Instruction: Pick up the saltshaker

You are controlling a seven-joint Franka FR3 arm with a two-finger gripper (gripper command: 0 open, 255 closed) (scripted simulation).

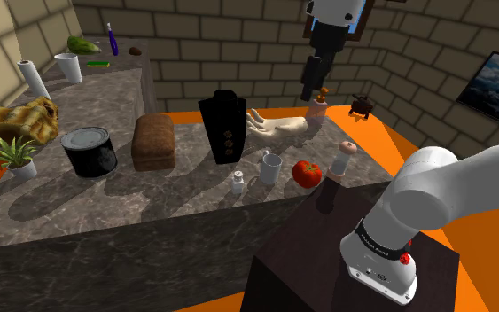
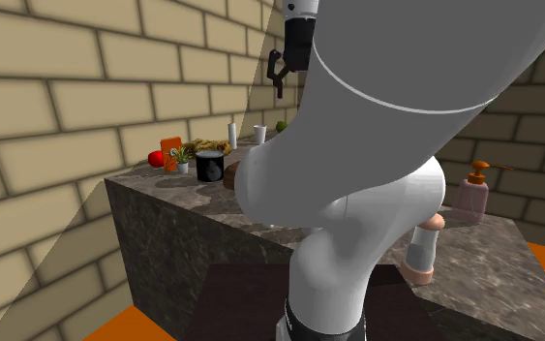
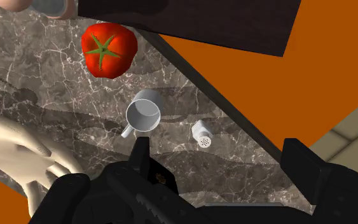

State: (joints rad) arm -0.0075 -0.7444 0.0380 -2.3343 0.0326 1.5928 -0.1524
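Near the marble counter's (image 1: 150, 199) front edge stands the small white saltshaker (image 1: 237, 183), just beside a white mug (image 1: 271, 167), with a tomato (image 1: 307, 173) past it. The black gripper (image 1: 310, 96) hangs high above, fingers spread wide. The wrist view shows the shaker's holed top; in the second exterior view the white arm (image 2: 386, 145) blocks much of the counter.

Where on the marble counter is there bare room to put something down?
On the grey marble counter, the front strip is bare, bordered by the black round tin, the brown loaf and the small white saltshaker. Beyond the saltshaker it is crowded: white mug, red tomato.
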